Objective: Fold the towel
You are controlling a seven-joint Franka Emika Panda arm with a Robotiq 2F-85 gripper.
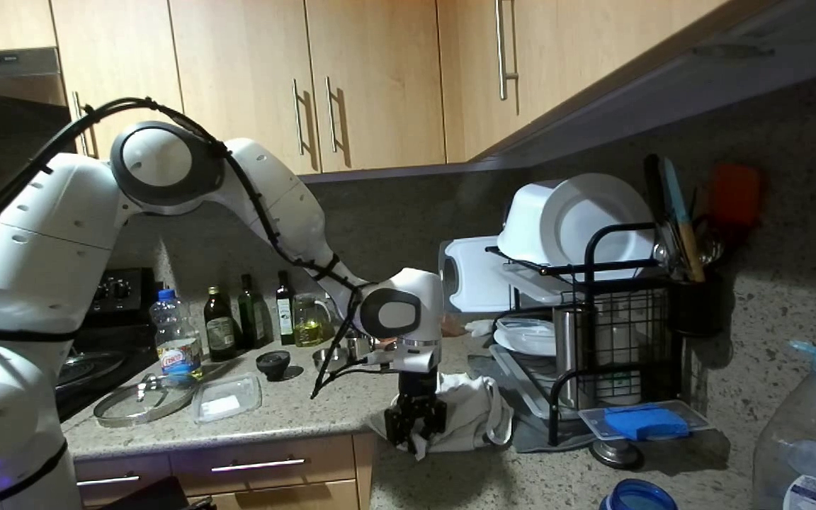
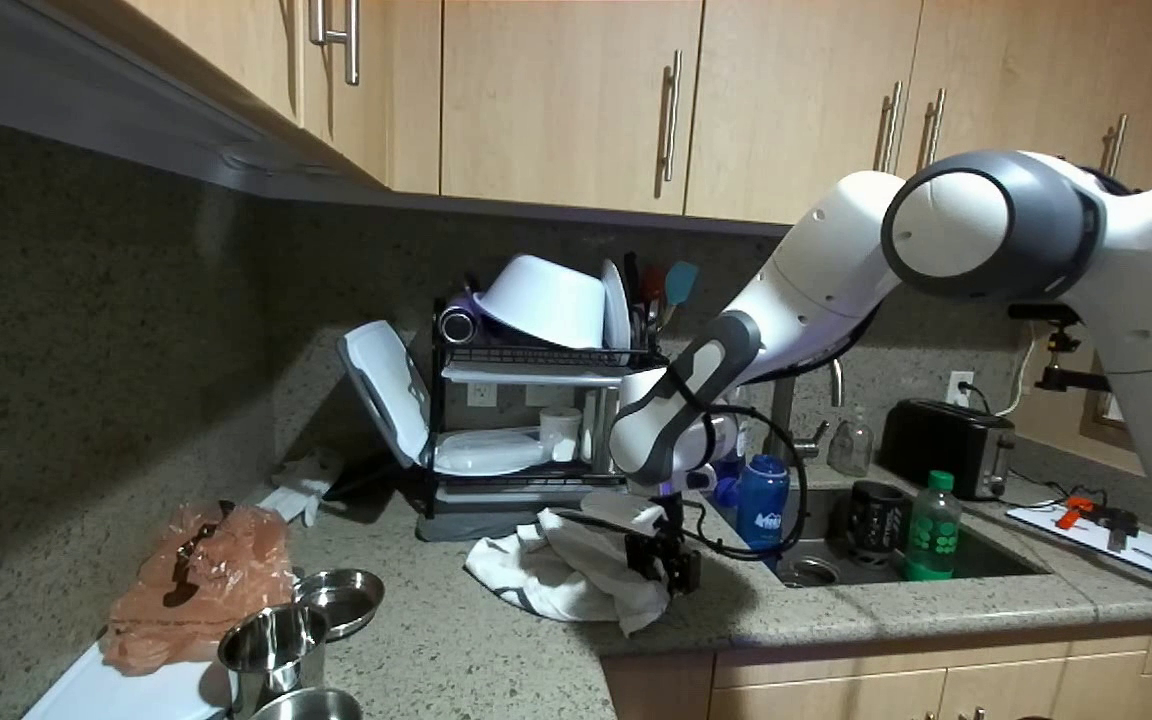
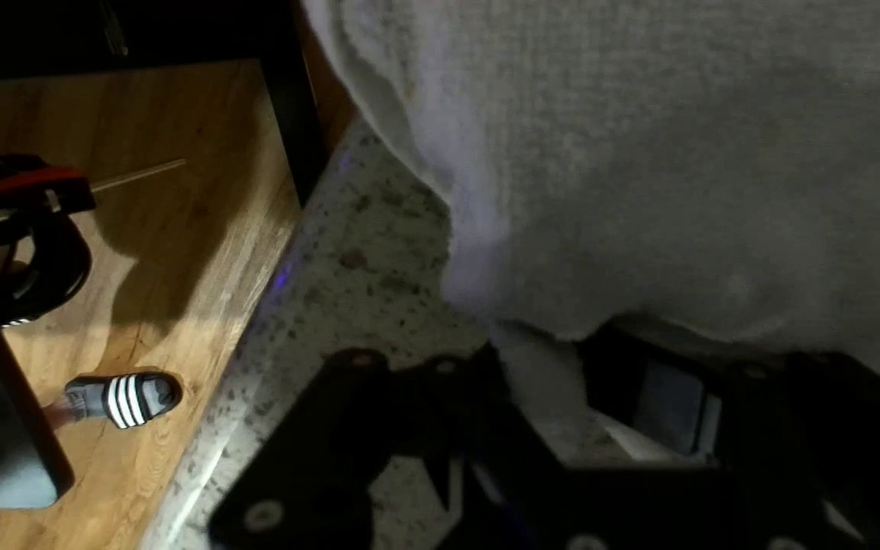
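Note:
The white towel (image 1: 475,414) lies crumpled on the counter, with grey shadowed folds, in front of the dish rack. In an exterior view, the same towel (image 2: 566,570) spreads out beside the gripper (image 2: 666,568), which points down at its edge. Dark and close, the wrist view has the towel (image 3: 677,168) covering the upper right. A narrow strip of cloth runs down between the two black fingertips and fills the gap at the gripper (image 3: 535,355). My jaws look shut on that bit of towel. The exact pinch is partly hidden by the overhanging fold.
The black dish rack (image 1: 555,418) with plates stands close behind the towel. A clear tray with a blue sponge (image 1: 645,423) juts from it. A blue bottle (image 2: 764,505) stands near the sink. Steel pots (image 2: 271,650) sit across the counter, whose front edge (image 3: 211,451) passes near the gripper.

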